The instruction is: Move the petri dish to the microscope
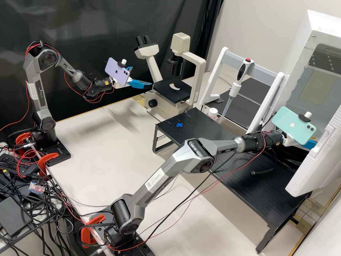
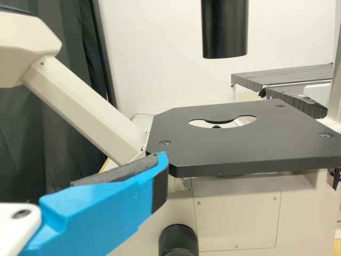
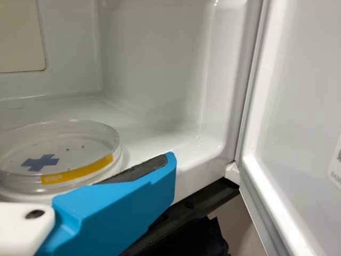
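Nearest to the camera, the right arm (image 1: pixel 156 185) is fixed by an orange-red clamp (image 1: pixel 86 236) and reaches over the black rack (image 1: pixel 209 138) toward the right side of the scene. Its gripper, the right gripper (image 1: pixel 310 144), is at the opening of a white cabinet (image 3: pixel 154 58), whose door (image 1: pixel 312 156) stands open. Its jaws are apart and hold nothing; the dark pad (image 3: pixel 136 170) of one finger is just beside the petri dish (image 3: pixel 69 154). If they touch, I cannot tell.

So the task is, I judge, at its beginning: the cabinet is open and the gripper is near its object, but the grasp, the lifting out, the carrying and the placing are all left to do. Closing too low or off centre could tilt the dish, so a level grip seems important.

About containers: the white cabinet contains the petri dish, which rests on its floor. The dish is clear and round, with a yellow label on its side, and a blue cross and some small dark specks are visible through it. Farther, behind the rack, there is a small white-capped bottle (image 1: pixel 212 113); its content I cannot tell.

At the far left, the left gripper (image 1: pixel 142 77) is also released, beside the black stage (image 2: pixel 224 149) of the microscope (image 1: pixel 146 51), where the dish must arrive.
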`<state>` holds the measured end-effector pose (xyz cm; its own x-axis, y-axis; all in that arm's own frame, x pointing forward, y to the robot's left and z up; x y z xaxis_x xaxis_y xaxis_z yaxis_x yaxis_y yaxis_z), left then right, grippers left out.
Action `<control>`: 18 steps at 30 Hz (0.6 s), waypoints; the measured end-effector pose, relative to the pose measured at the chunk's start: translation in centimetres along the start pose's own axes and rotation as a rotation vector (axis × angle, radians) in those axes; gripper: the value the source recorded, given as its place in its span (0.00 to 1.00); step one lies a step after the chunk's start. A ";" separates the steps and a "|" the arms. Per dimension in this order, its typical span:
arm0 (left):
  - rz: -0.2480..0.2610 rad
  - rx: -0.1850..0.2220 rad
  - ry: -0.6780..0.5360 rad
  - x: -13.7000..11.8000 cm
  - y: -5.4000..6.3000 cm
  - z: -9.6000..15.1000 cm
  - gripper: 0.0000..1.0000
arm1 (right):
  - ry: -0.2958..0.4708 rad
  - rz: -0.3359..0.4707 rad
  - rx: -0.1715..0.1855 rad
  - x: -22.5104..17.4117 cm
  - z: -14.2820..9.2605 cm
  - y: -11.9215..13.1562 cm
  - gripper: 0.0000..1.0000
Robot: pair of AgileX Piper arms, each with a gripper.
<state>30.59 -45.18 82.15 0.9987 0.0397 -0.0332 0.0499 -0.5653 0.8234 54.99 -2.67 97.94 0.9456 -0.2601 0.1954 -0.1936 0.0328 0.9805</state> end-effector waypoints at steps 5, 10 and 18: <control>0.000 0.000 0.000 0.0 0.0 0.0 1.00 | -0.007 0.007 -0.009 0.3 0.0 0.1 1.00; 0.000 0.000 0.000 0.0 0.0 0.0 1.00 | -0.010 0.009 -0.014 0.7 0.0 0.1 1.00; 0.000 0.000 0.000 0.0 0.0 0.0 1.00 | -0.012 0.003 -0.016 1.0 0.1 0.0 0.00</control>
<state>30.59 -45.18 82.15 0.9987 0.0397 -0.0332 0.0499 -0.5653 0.8234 55.97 -3.00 98.12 0.9418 -0.2714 0.1984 -0.1922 0.0494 0.9801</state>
